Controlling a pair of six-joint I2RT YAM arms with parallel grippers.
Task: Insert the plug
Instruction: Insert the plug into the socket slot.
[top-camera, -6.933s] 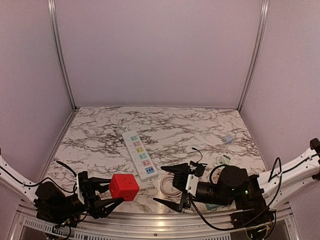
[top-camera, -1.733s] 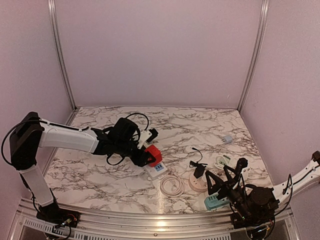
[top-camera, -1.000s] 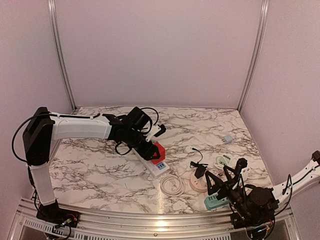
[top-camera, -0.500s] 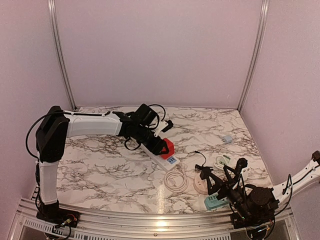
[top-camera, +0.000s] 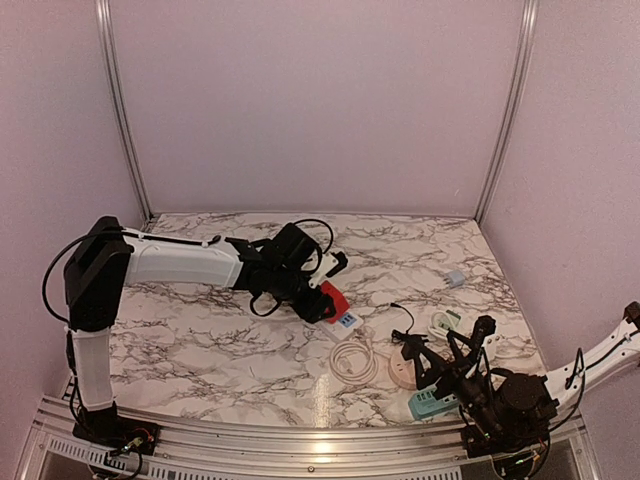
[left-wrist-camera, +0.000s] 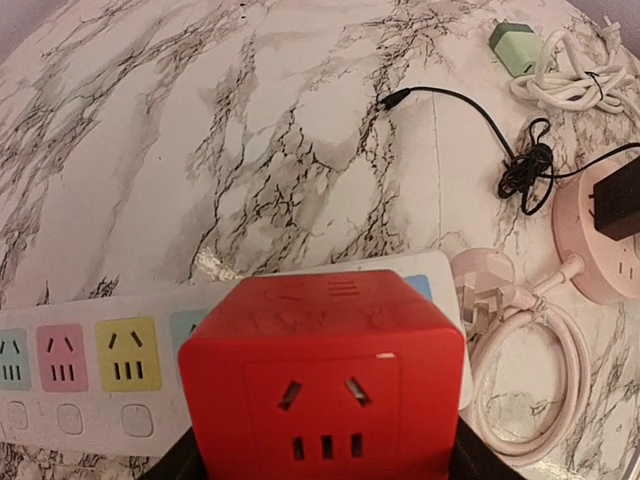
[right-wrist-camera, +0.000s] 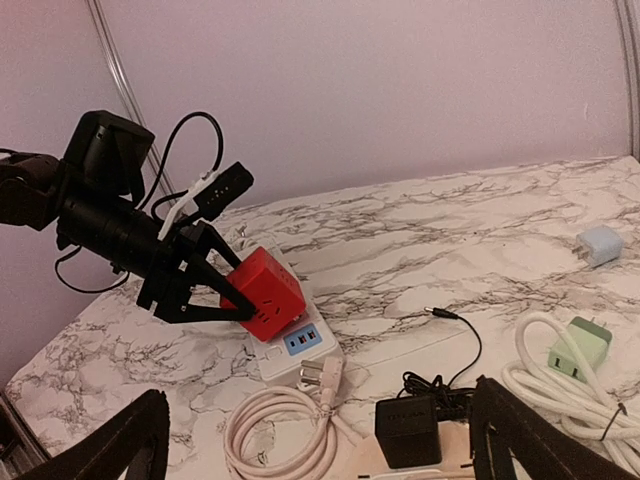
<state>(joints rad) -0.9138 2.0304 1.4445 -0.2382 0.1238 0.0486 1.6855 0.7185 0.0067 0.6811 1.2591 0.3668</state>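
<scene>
The plug is a red cube adapter (top-camera: 333, 301) with socket holes on its faces. My left gripper (top-camera: 324, 299) is shut on it, its black fingers clamping two opposite sides. The cube (right-wrist-camera: 265, 292) sits tilted on the near end of the white power strip (right-wrist-camera: 300, 345), just behind the strip's blue USB panel. Its prongs are hidden, so I cannot tell if they are seated. In the left wrist view the cube (left-wrist-camera: 325, 380) fills the lower middle, with the strip (left-wrist-camera: 100, 360) behind it. My right gripper (top-camera: 447, 350) stands open at the near right, holding nothing.
A coiled white cable with a three-pin plug (top-camera: 352, 362) lies by the strip's end. A pink round socket carrying a black adapter (top-camera: 405, 370) and a teal adapter (top-camera: 425, 403) sit near my right gripper. A green plug with white cord (top-camera: 445, 322) and a small blue-grey adapter (top-camera: 456, 278) lie further right.
My left arm has moved right with the red cube. The power strip's near end and the white coil have slid right with it. The right arm has moved down and to the near right.
</scene>
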